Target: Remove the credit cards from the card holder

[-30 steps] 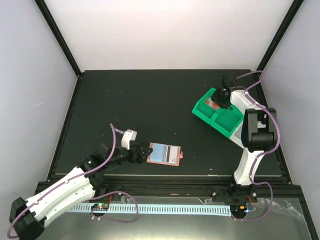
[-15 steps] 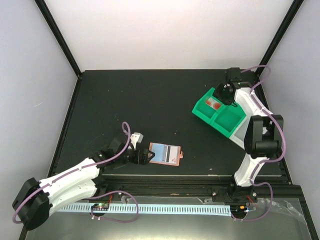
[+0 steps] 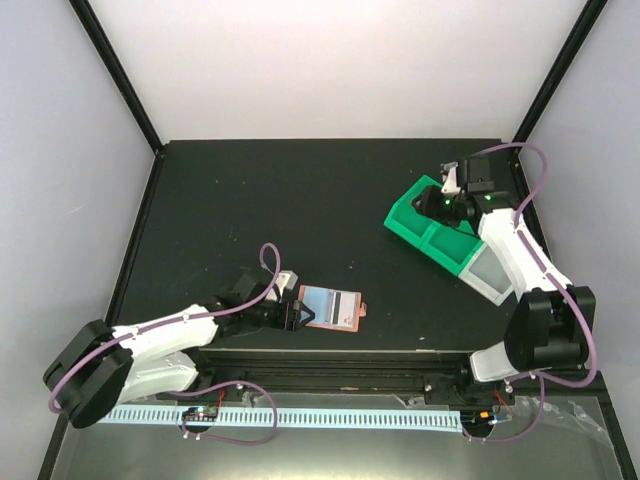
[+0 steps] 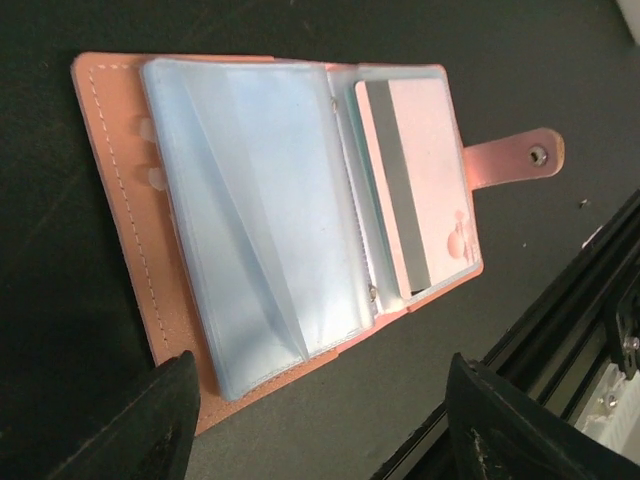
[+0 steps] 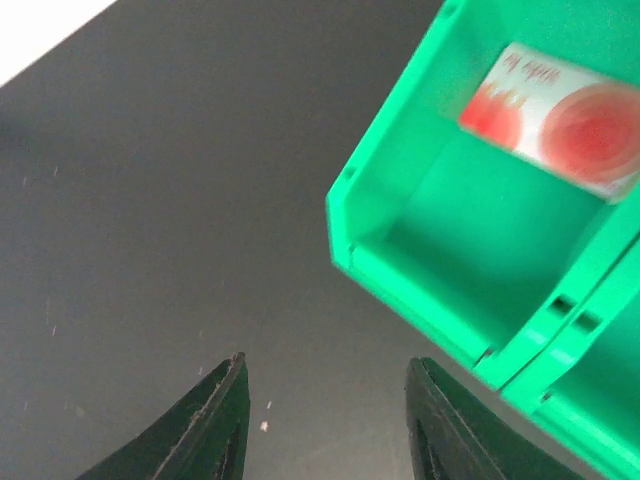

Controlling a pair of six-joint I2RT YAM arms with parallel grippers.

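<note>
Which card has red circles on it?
The white card lying in the green bin; the striped card in the pink holder has a dark band and a small reddish-pink print.

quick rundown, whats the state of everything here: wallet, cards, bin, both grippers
card holder: open, lying flat
striped card: tucked in the holder's tab side
green bin: upright, one card inside
red-printed card: lying in a bin compartment
left gripper: open, at the holder's edge
right gripper: open, empty, near the bin

matt salmon leather-look card holder, glossy clear plastic sleeves; smooth shiny green plastic bin; matt black table.
</note>
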